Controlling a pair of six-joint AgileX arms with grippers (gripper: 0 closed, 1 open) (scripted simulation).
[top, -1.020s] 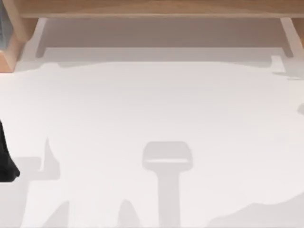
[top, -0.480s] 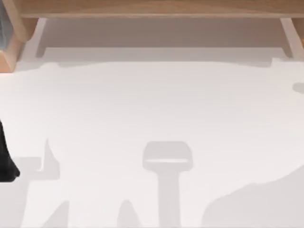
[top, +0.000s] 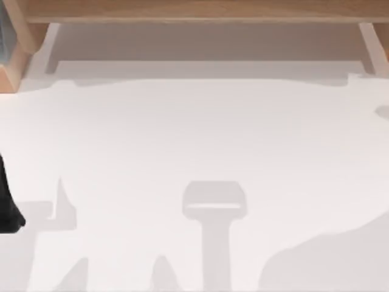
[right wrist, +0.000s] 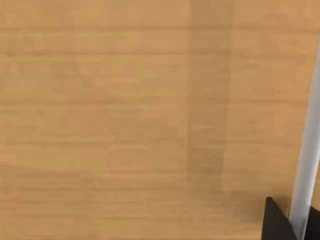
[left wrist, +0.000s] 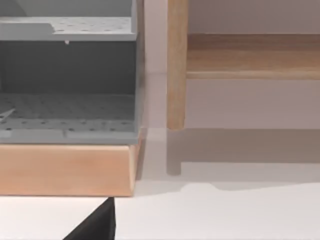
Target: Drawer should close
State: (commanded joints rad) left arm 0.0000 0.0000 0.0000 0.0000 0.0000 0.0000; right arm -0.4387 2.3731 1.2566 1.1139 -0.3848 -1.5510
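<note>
In the left wrist view a drawer (left wrist: 67, 167) shows a light wooden front and a grey perforated inside (left wrist: 67, 112), standing out beside a wooden leg (left wrist: 176, 65). Its wooden corner (top: 13, 70) sits at the table's far left in the top view. One dark fingertip (left wrist: 95, 227) of my left gripper is in front of the drawer, apart from it. My left arm (top: 7, 207) is at the table's left edge. The right wrist view is very close to a wooden panel (right wrist: 125, 120), with a dark fingertip (right wrist: 276, 222) next to a pale grey bar (right wrist: 307, 150).
A long wooden frame (top: 194, 11) runs along the far side of the white table (top: 194, 140), with pale supports at both ends. Arm shadows lie on the table's near half, the largest at the near right.
The large shadow at the table's near right has spread leftward, and a small shadow at the right edge has shifted farther away. My left arm has not moved.
</note>
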